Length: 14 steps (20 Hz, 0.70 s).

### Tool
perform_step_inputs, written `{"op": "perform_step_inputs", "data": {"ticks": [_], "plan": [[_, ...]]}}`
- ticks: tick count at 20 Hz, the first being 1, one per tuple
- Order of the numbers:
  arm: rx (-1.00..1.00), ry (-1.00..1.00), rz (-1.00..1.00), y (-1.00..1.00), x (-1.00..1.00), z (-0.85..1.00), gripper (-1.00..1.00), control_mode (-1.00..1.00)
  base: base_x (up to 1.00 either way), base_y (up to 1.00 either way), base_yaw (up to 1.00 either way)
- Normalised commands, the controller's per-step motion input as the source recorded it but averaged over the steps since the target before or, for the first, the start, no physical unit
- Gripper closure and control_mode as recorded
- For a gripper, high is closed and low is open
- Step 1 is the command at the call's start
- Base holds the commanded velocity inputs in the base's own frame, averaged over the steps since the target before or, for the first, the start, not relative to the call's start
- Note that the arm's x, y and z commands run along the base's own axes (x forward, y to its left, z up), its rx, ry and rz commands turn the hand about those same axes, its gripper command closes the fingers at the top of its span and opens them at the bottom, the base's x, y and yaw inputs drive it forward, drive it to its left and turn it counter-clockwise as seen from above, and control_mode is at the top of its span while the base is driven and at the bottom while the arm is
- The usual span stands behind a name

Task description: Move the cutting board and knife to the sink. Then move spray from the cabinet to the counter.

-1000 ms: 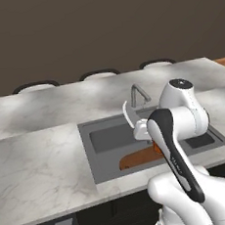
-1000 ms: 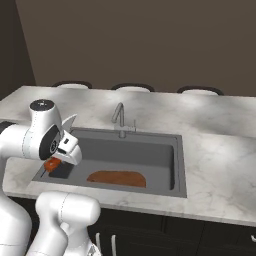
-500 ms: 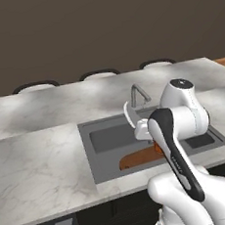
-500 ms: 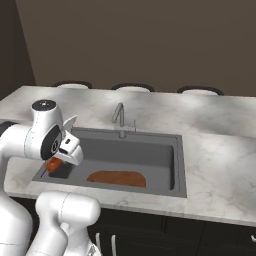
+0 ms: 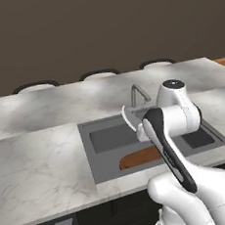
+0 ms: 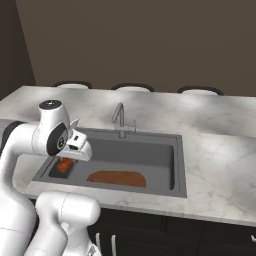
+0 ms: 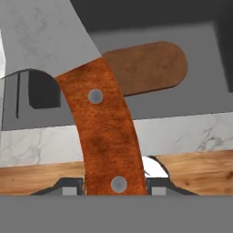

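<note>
The sink lies open from above, its far half bare. The cutting board covers the near floor, and the faucet rises at the back rim.

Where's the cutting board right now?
The cutting board lies flat on the floor of the sink, along its near wall in the right base view, right of the knife the tool holds.

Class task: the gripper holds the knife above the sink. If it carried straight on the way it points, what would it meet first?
Probably the sink floor. The gripper, shut on the knife, points down into the basin, handle leading; the cutting board lies just beside that line, though depth is hard to judge.
</note>
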Motion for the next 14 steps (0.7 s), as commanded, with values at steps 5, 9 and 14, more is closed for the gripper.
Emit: {"op": "perform_step_inputs", "data": {"ticks": [5,9,14], "plan": [[-0.21,0.04,0.24,-0.11,0.29,-0.23,1.0,-1.0,0.0,0.0,0.0],[-0.14,0.03,0.25,-0.17,0.3,-0.25,1.0,-1.0,0.0,0.0,0.0],[-0.19,0.08,0.11,-0.08,0.38,-0.3,1.0,-1.0,0.0,0.0,0.0]]}}
